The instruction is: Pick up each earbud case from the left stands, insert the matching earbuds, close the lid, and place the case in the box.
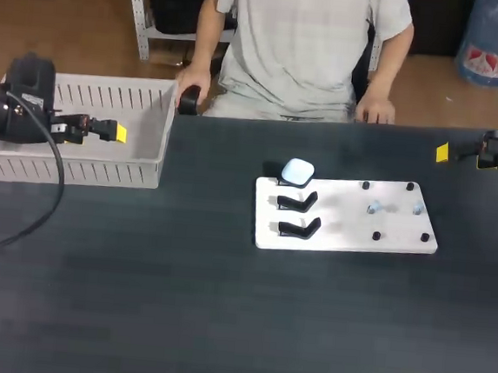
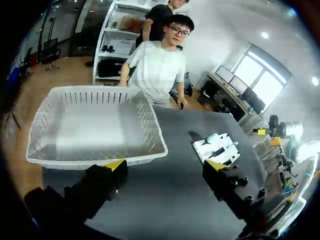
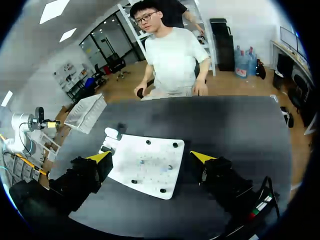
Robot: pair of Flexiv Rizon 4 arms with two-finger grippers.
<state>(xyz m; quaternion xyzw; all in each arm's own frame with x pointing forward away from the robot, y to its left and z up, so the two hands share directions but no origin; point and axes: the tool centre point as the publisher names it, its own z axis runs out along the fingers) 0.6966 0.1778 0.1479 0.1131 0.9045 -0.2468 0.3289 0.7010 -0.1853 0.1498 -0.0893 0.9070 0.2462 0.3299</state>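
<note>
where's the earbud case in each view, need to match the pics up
Head view: the earbud case sits on the rearmost of the black stands, at the left end of the white board.
Left wrist view: the case is at the board's far edge, beyond the stands.
Right wrist view: the case is at the board's corner nearest the white basket.
Shared landmark: the white board.

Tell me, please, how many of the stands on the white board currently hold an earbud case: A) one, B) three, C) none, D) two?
A: a single earbud case sits at the far left corner of the white board, while the middle stand and the near stand are bare.
</note>
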